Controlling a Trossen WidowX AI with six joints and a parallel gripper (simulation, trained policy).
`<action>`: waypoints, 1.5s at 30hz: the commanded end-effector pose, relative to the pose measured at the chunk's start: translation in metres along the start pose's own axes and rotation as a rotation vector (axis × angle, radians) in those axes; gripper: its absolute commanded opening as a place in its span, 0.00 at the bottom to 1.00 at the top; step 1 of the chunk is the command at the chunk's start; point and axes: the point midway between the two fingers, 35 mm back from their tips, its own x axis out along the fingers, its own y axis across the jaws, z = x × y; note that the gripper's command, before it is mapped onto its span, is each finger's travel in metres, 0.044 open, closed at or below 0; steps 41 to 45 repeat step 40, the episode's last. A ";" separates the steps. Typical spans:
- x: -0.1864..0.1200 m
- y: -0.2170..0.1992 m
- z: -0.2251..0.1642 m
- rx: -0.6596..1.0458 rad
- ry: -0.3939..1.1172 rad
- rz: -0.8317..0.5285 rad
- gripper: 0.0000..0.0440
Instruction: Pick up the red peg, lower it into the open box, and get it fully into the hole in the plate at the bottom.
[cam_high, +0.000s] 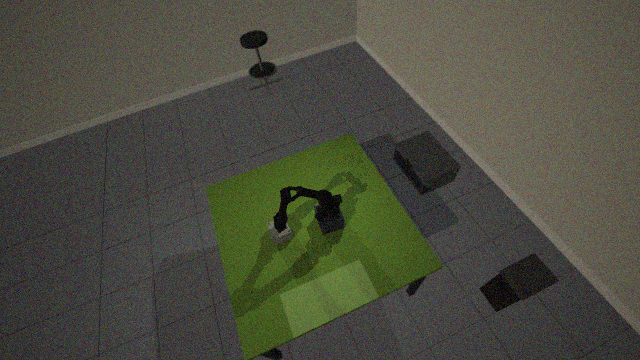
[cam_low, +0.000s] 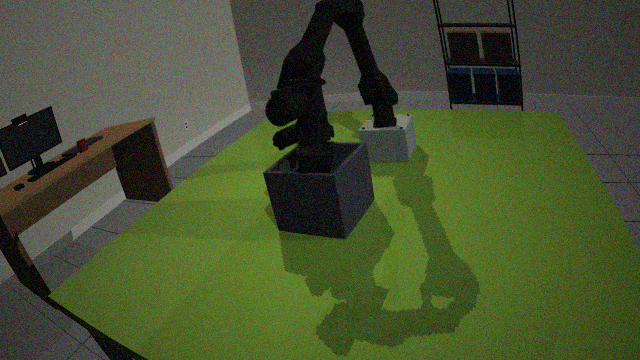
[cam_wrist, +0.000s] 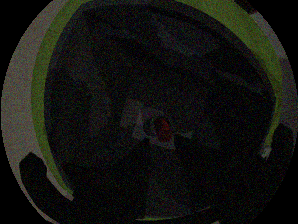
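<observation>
Claw (cam_high: 329, 206) (cam_low: 316, 162) (cam_wrist: 162, 140) is down in the box (cam_high: 338, 225) (cam_low: 310, 205) (cam_wrist: 95, 105), partly open, apparently gripping nothing, probably to release the red peg (cam_wrist: 162, 129) by the plate's hole (cam_wrist: 148, 125) (seating: can't tell).

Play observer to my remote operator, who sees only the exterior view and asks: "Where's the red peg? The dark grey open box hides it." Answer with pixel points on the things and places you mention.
Observer: The wrist view shows the red peg (cam_wrist: 163, 129) inside the dark grey open box (cam_high: 333, 223) (cam_low: 310, 205) (cam_wrist: 100, 105), against the pale grey plate (cam_wrist: 139, 125).
Operator: Is it fully in the hole?
Observer: The wrist view is too dark to tell; only a small, rounded red patch shows, with pale plate on either side.
</observation>
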 end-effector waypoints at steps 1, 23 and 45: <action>-0.005 0.004 0.001 0.002 0.036 0.013 0.33; -0.061 0.021 0.023 0.045 0.189 0.177 0.46; -0.136 0.043 0.055 -0.008 0.162 0.399 0.50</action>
